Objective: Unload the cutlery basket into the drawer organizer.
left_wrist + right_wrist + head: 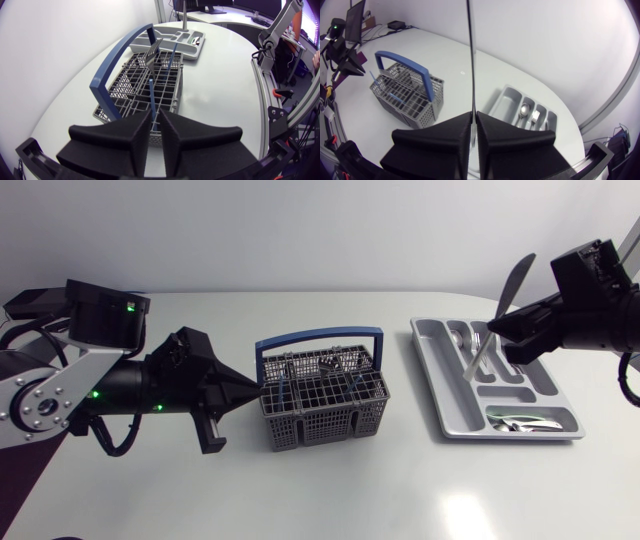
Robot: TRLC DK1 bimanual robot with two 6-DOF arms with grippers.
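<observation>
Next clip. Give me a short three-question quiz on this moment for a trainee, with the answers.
1. True or false: the right gripper is empty.
2. Where is the left gripper? A. in the air beside the basket; B. holding a spoon in the air; C. lying flat on the tabletop.
3. Fill in: the basket's handle is ____ in colour.
Key: 1 false, it holds a knife near the organizer; 2 A; 3 blue.
</observation>
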